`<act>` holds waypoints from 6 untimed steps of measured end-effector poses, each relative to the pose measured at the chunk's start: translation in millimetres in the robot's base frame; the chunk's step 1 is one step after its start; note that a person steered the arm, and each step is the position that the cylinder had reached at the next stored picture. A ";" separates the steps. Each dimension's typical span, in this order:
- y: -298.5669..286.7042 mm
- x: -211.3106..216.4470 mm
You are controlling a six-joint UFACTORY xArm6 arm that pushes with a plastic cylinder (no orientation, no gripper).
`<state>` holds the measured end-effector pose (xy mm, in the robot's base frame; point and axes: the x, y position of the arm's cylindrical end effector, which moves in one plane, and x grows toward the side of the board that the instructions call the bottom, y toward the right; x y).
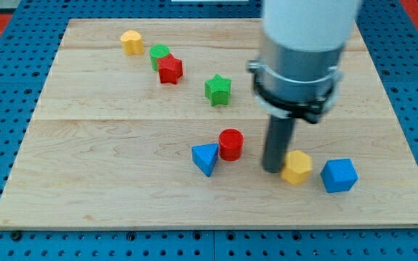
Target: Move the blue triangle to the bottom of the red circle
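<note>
The blue triangle (205, 158) lies on the wooden board (122, 181), touching the lower left side of the red circle (231, 143). My tip (272, 170) is to the right of the red circle, a short gap away, and right beside the left side of a yellow block (296, 167). The arm's grey and white body (300, 58) hangs over the board's upper right and hides what is under it.
A blue cube (339, 175) sits right of the yellow block. A green star (218, 90) is above the red circle. At the upper left are a yellow block (131, 42), a green block (160, 54) and a red star (170, 69) touching it.
</note>
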<state>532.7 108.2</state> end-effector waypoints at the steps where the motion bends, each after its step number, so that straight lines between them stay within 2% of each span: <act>1: -32.9 4.5; 2: -81.5 70.3; 3: -171.6 74.8; 4: -183.6 20.9; 6: -92.8 -15.0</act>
